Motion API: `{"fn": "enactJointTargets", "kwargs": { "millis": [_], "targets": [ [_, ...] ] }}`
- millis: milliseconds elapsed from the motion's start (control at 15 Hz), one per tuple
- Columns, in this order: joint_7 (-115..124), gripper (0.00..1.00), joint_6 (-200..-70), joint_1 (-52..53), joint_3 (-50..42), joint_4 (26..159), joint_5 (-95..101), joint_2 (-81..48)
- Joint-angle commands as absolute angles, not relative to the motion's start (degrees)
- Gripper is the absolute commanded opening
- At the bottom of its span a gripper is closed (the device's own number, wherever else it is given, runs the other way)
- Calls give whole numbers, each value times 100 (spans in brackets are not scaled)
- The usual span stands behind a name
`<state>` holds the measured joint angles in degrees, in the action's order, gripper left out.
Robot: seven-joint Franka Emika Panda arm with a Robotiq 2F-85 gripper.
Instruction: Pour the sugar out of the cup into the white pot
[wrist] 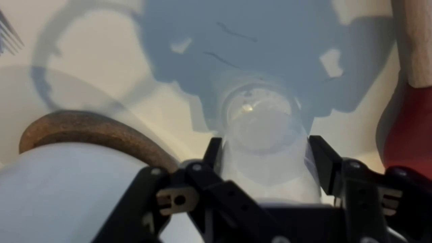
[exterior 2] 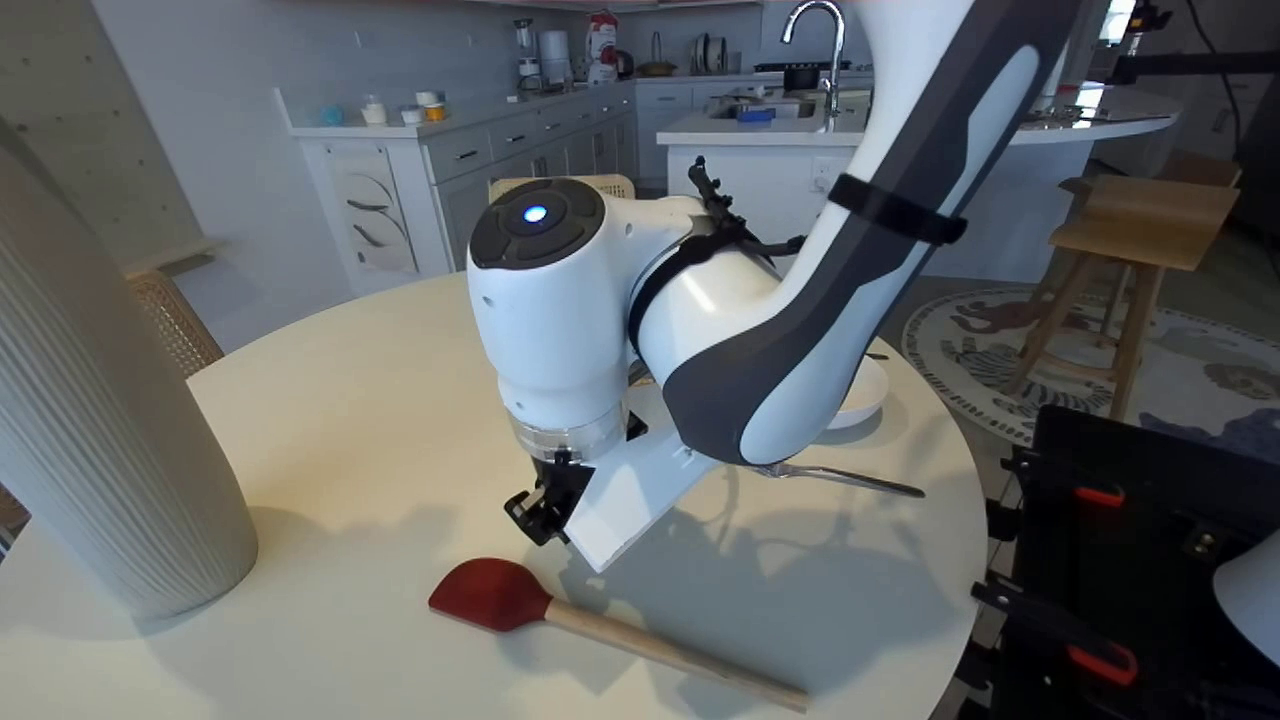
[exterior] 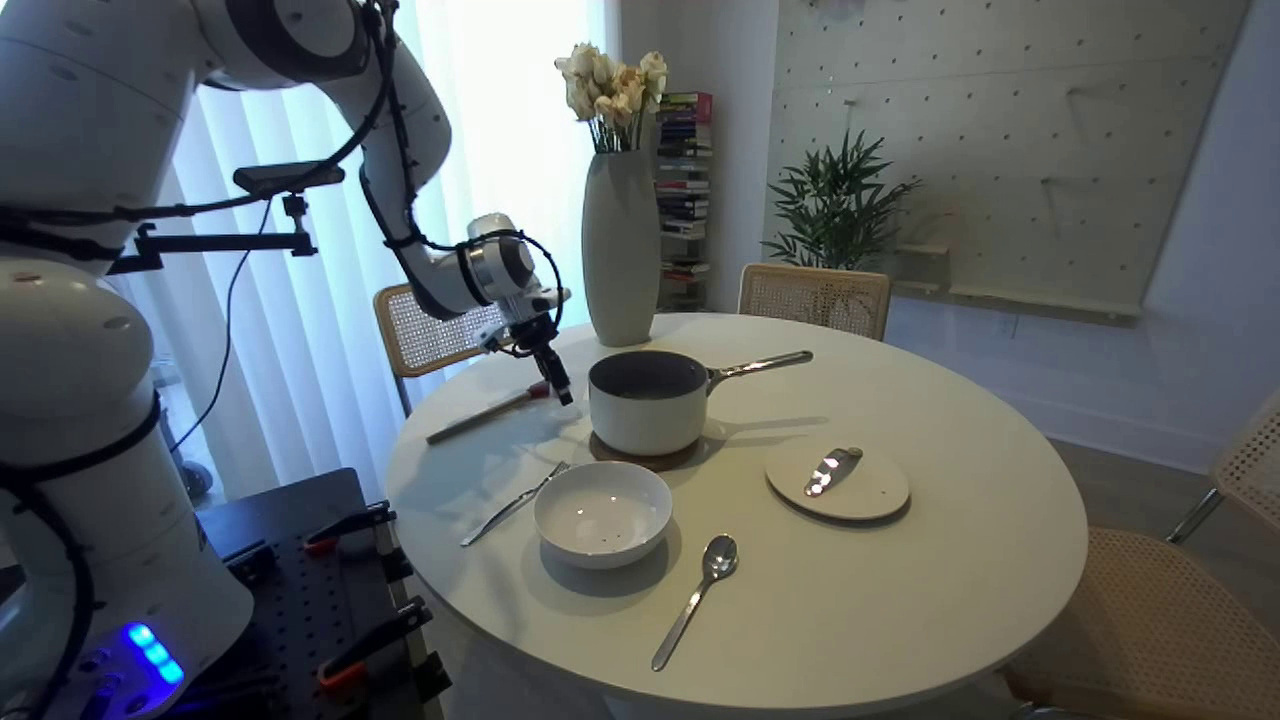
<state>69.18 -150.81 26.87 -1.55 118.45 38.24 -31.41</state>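
A clear, cloudy-looking cup (wrist: pixel 270 172) sits between the fingers (wrist: pixel 325 162) of my gripper (wrist: pixel 266 145), which is shut on it. Its round end points away from the wrist camera; whether sugar is inside cannot be made out. The white pot (exterior: pixel 645 420), dark inside, stands on a brown round trivet (wrist: pixel 91 125) with its long handle (exterior: pixel 765 365) turned away from the arm. Its pale side (wrist: pixel 67 189) fills the lower left of the wrist view. My gripper (exterior: pixel 557 383) points down close beside the pot, over the table. The arm mostly hides the pot in an exterior view, where the gripper (exterior 2: pixel 545 515) shows near the spatula.
A red spatula (exterior 2: pixel 500 595) lies beside the gripper. A fork (exterior: pixel 515 503), white bowl (exterior: pixel 603 515) and spoon (exterior: pixel 700 590) lie nearer the robot base's side. A round board (exterior: pixel 870 490) carries a small metal piece. The tall flower vase (exterior: pixel 622 250) stands behind the pot.
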Motion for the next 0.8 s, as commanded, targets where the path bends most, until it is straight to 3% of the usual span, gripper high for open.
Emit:
{"fn": "enactJointTargets", "kwargs": {
  "millis": [0,133,200,333,733],
  "targets": [
    [7115,41,-15237,2783,-257,11912,3904,-3142],
    [7103,41,-15251,2776,-249,11920,3886,-3149],
    [7096,84,-15253,2773,-245,11926,3876,-3142],
    [7108,98,-15266,2787,-254,11937,3886,-3112],
    [7109,100,-15279,2835,-278,11947,3910,-3025]
  ]
}}
